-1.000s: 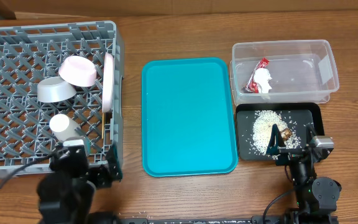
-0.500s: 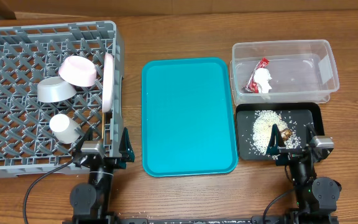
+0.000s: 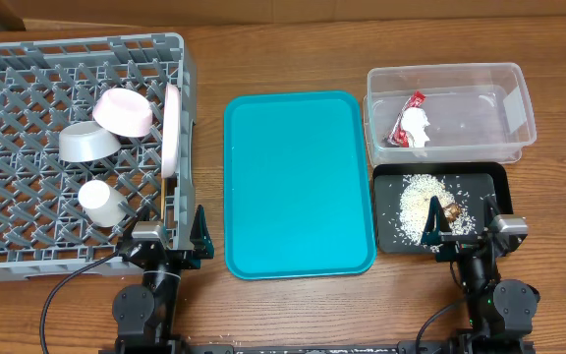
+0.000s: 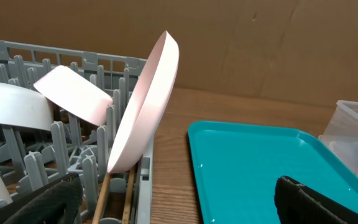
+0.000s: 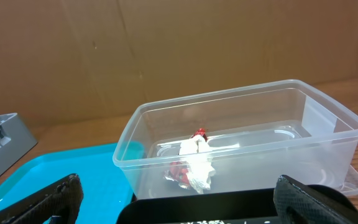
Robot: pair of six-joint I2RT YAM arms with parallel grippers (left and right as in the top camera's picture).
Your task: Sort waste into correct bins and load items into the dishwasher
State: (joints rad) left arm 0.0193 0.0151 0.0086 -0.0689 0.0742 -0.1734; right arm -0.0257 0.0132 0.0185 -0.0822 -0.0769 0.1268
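Observation:
The grey dish rack (image 3: 28, 69) holds the white plate (image 3: 172, 128) on edge, the pink-outside dish (image 3: 123, 111), the grey-white bowl (image 3: 88, 143) and the white cup (image 3: 101, 201). Two chopsticks (image 4: 107, 193) stand under the plate (image 4: 145, 109) in the left wrist view. The red-and-white wrapper (image 3: 411, 123) lies in the clear tub (image 3: 519, 93), also seen by the right wrist (image 5: 194, 162). Rice (image 3: 416, 202) and a brown scrap (image 3: 450, 211) lie in the black tray (image 3: 489, 177). My left gripper (image 3: 163, 236) and right gripper (image 3: 465, 228) are open and empty.
A teal serving tray (image 3: 298, 182) lies between the rack and the bins, also in the left wrist view (image 4: 260, 168). A cardboard wall stands behind the table. Both arms rest at the table's front edge.
The left arm has swung from over the rack's front to its rest place at the rack's front right corner. The right arm has not moved.

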